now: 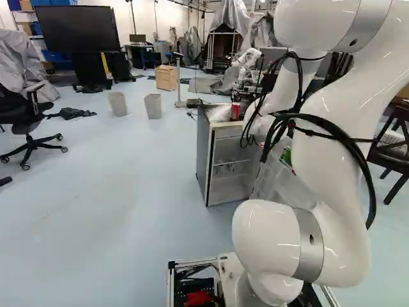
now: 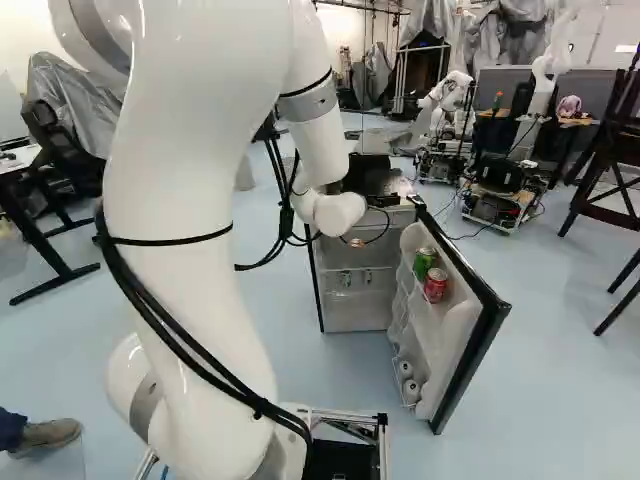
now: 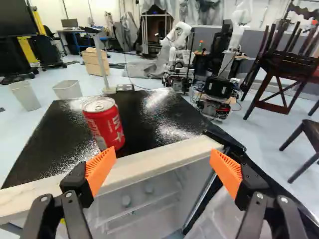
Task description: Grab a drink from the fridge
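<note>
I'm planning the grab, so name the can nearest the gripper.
The red can on the fridge's top; the other red can and the green can sit in its open door.

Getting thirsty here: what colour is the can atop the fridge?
The can is red with white print, clearest in the wrist view.

Can [image 3: 105, 127] on mini fridge [image 1: 202, 150], near edge; two cans [image 2: 435, 286] in door [image 2: 452, 345], right. Bins [image 1: 153, 107] far left.
</note>
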